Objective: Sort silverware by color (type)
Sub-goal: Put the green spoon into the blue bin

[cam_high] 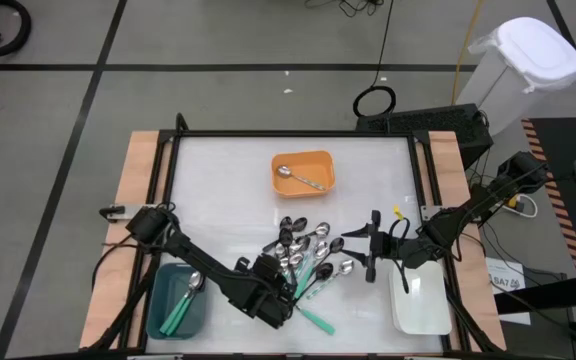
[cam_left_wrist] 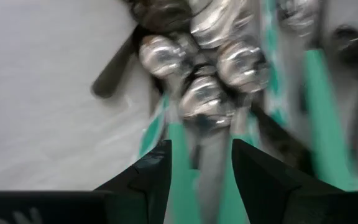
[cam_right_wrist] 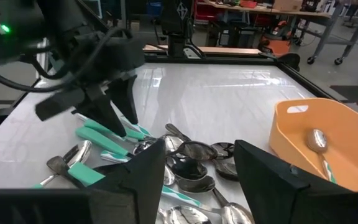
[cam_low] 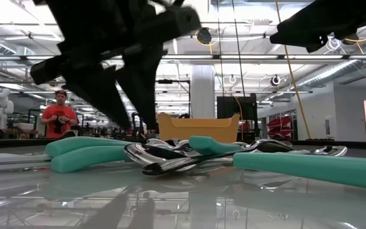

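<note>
- Silverware: the bulk of the spoons lies in one tangled pile (cam_high: pixel 308 258) at the middle of the table (cam_high: pixel 228 190), towards its near edge. Teal-handled, silver pattern-handled and black pieces overlap one another there; an exact count cannot be made.
- One teal-handled spoon (cam_high: pixel 317 320) lies on the glass just beside the pile, apart from the rest.
- Sorted so far: the teal tray (cam_high: pixel 180 300), at the near left, holds a few teal-handled spoons (cam_high: pixel 186 296). The orange tray (cam_high: pixel 304 173), beyond the pile, holds one silver spoon (cam_high: pixel 298 178). The white tray (cam_high: pixel 420 304), at the near right, appears to hold nothing.
- Judgement: the task is at an early stage. Most pieces are unsorted, and no black spoon has been placed.
- Left gripper (cam_high: pixel 280 295): low at the near edge of the pile. In its wrist view the fingers (cam_left_wrist: pixel 157 171) stand apart with teal handles running between them; no firm hold on any one piece is evident.
- Right gripper (cam_high: pixel 372 246): hovers just to the right of the pile, near the white tray, fingers partly open and empty.
- Remaining: separate the tangle by kind and carry each piece to its tray.
</note>
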You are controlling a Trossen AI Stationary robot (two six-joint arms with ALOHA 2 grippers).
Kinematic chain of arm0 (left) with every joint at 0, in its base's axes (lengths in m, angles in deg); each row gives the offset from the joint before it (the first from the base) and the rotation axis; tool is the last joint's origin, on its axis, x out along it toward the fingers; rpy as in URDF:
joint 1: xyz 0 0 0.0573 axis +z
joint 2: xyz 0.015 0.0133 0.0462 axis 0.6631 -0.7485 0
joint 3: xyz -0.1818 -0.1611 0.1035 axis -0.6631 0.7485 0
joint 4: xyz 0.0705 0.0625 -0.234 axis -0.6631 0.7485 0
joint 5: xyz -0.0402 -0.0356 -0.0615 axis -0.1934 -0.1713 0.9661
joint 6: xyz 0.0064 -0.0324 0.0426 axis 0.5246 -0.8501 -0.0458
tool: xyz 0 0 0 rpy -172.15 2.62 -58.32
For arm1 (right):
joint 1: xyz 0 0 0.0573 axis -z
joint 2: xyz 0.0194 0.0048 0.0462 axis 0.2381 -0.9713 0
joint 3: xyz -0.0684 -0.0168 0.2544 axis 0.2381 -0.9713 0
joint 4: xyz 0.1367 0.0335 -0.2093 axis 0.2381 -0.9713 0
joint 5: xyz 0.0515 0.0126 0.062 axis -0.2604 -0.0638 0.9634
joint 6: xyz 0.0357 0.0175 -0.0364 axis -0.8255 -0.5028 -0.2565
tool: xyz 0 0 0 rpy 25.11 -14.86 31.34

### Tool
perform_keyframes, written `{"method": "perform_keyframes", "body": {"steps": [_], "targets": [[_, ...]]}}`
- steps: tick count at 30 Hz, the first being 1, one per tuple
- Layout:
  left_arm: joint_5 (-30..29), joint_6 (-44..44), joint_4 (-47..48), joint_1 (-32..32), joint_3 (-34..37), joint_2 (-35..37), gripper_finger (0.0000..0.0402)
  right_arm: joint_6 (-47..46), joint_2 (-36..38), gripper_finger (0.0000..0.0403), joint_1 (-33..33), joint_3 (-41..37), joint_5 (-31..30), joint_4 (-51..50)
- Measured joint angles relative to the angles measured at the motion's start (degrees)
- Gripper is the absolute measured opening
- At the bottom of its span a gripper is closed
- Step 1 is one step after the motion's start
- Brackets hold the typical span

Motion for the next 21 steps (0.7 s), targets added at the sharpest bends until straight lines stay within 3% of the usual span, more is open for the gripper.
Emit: {"method": "perform_keyframes", "body": {"steps": [21], "targets": [[8.5, -0.5, 0.52, 0.48, 0.0, -0.61, 0.0168, 0.56, 0.0, 0.0187, 0.15, 0.0, -0.13, 0.16]]}}
